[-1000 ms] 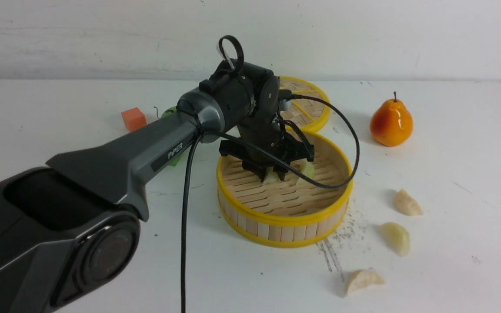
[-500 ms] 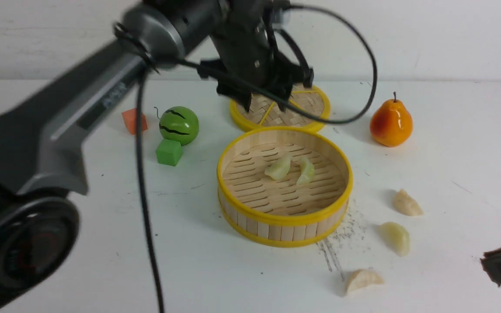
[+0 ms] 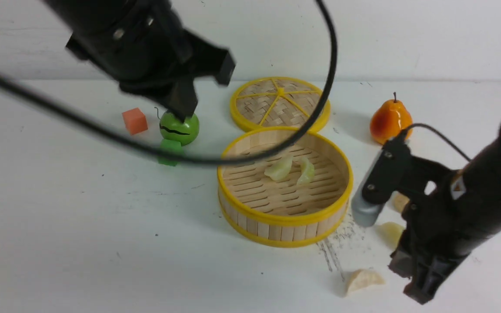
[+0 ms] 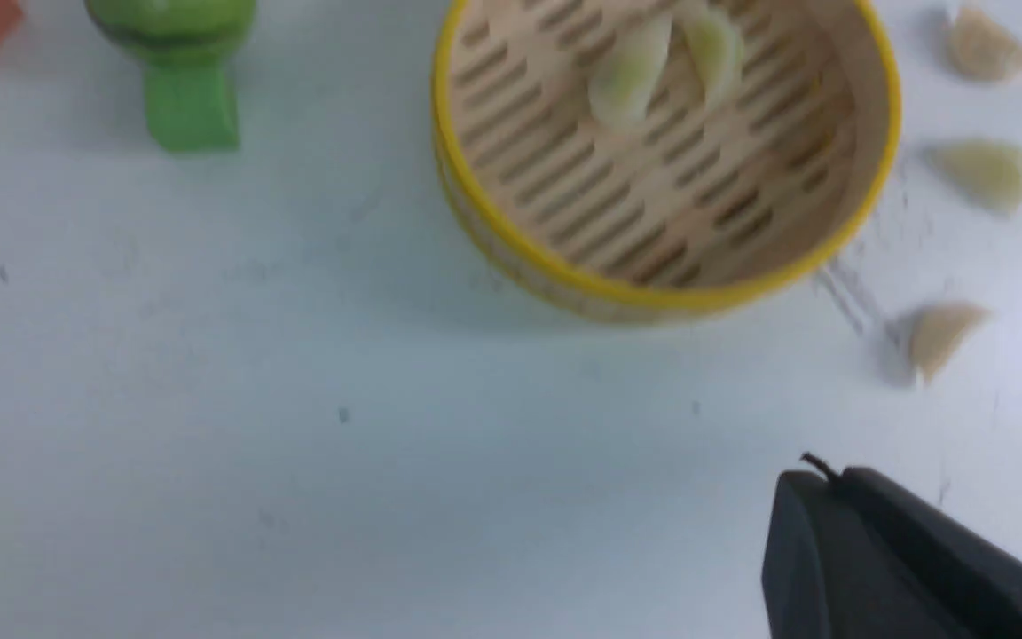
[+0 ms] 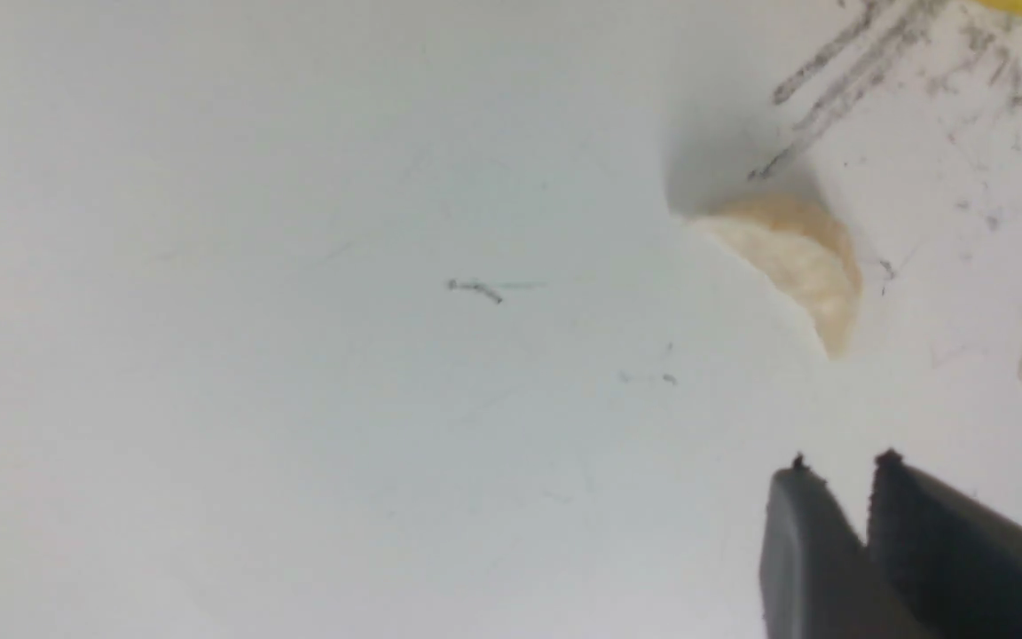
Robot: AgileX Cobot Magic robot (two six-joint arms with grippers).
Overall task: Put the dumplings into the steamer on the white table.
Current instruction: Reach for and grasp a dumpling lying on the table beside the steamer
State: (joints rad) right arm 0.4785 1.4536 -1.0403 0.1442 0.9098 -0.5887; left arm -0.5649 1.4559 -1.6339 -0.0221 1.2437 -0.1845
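My right gripper (image 5: 844, 466), lower right of the front view, has its jaws slightly apart and empty, near three dumplings (image 3: 363, 279) lying on the table (image 3: 81, 226). My left gripper (image 4: 821, 484), upper left, is closed together and empty. Two more dumplings lie side by side in the steamer (image 3: 283, 219), centre frame

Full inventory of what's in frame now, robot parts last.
steamer: 1, bamboo with yellow rims, table centre
dumplings in steamer: 2, pale green, on the slats
dumplings on table: 3, cream, right of steamer
lid: 1, woven yellow, behind steamer
pear: 1, orange, far right
watermelon ball: 1, green, left of lid
green cube: 1, before the ball
orange cube: 1, left of ball
table: 1, white
left gripper: shut, empty
right gripper: slightly open, empty
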